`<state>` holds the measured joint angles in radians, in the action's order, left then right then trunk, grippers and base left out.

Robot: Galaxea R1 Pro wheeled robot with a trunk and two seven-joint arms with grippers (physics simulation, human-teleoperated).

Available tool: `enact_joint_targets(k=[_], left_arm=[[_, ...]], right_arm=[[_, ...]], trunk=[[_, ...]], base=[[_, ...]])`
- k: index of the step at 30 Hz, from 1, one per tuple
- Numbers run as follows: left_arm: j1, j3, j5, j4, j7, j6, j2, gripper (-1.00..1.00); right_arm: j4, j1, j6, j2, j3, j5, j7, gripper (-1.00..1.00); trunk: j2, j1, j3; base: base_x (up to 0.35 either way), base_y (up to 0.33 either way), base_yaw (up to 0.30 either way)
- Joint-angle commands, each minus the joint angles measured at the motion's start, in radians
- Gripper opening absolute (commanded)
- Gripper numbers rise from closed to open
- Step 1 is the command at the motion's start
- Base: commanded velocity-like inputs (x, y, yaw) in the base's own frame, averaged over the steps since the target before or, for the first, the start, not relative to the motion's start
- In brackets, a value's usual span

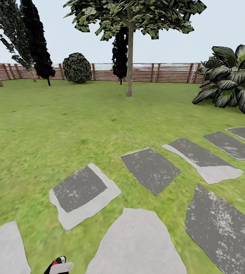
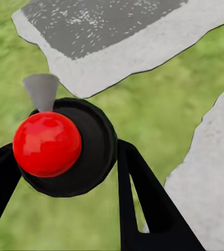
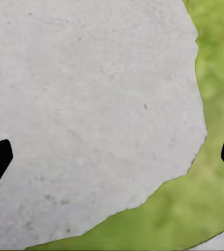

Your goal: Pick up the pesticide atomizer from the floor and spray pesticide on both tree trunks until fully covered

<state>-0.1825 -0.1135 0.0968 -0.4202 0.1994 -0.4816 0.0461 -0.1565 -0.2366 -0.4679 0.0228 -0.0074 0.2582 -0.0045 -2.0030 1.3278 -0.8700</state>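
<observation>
I see green lawn (image 1: 42, 125) crossed by grey paving slabs (image 1: 82, 194), a slat fence (image 1: 168, 72) behind. My left gripper (image 2: 65, 172) clamps the pesticide atomizer (image 2: 65, 146); my right gripper (image 3: 112, 162) hangs wide open, empty.

left gripper (image 2: 65, 204) and right gripper (image 3: 112, 157) fingers: plain black.

A lawn (image 1: 42, 125) stretched ahead to a fence (image 1: 160, 72) along its far edge. One tree (image 1: 130, 49) stood mid-lawn, before the fence, with a bush (image 1: 77, 68) to its left and narrow trees (image 1: 21, 34) further left. A broad-leaved plant (image 1: 233, 78) sat at the right. Paving slabs (image 1: 151, 169) ran in a row from near left to far right — the atomizer (image 1: 59, 265), held in my left gripper, was nearest, at the bottom edge, left of a slab (image 1: 137, 243).
</observation>
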Motion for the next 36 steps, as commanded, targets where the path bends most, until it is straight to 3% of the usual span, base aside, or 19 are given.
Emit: enact_joint_targets(k=[1, 3, 7, 14, 29, 31, 34, 36], left_arm=[[0.000, 0.000, 0.000, 0.000, 0.000, 0.000, 0.000, -1.00], [0.000, 0.000, 0.000, 0.000, -0.001, 0.000, 0.000, -1.00], [0.000, 0.000, -0.001, 0.000, -0.001, 0.000, 0.000, -1.00], [0.000, 0.000, -0.002, 0.001, -0.002, 0.000, 0.000, -1.00], [0.000, 0.000, -0.001, 0.001, 0.000, 0.000, -0.001, -1.00], [0.000, 0.000, -0.001, 0.001, 0.000, 0.000, -0.002, -1.00], [0.000, 0.000, 0.000, 0.001, 0.000, 0.000, -0.002, -1.00], [0.000, 0.000, 0.000, 0.001, 0.000, 0.000, -0.001, -1.00]], right_arm=[[-0.041, 0.000, -0.004, 0.000, 0.000, 0.000, 0.000, 1.00], [-0.162, 0.000, -0.007, -0.001, 0.002, 0.002, 0.001, 1.00], [-0.235, 0.000, -0.008, 0.004, 0.002, 0.004, 0.005, 1.00], [-0.182, 0.000, -0.008, 0.006, 0.005, 0.019, 0.003, 1.00], [-0.180, 0.000, -0.010, 0.006, -0.008, 0.012, -0.005, 1.00], [-0.180, 0.000, -0.011, 0.005, -0.024, 0.011, -0.038, 1.00], [-0.179, 0.000, -0.009, 0.003, -0.054, 0.012, -0.151, 1.00], [-0.178, 0.000, -0.009, 0.001, -0.058, 0.013, -0.174, 1.00]], trunk=[[0.000, 0.000, 0.000], [0.000, 0.000, 0.000], [0.000, 0.000, 0.000], [0.000, 0.000, 0.000], [0.000, 0.000, 0.000], [0.000, 0.000, 0.000], [0.000, 0.000, 0.000], [0.000, 0.000, 0.000]], base=[[0.312, -0.082, 0.000], [0.312, -0.081, 0.000], [0.312, -0.082, 0.000], [0.312, -0.081, 0.000], [0.312, -0.081, 0.000], [0.312, -0.081, 0.000], [0.312, -0.082, 0.000], [0.312, -0.082, 0.000]])
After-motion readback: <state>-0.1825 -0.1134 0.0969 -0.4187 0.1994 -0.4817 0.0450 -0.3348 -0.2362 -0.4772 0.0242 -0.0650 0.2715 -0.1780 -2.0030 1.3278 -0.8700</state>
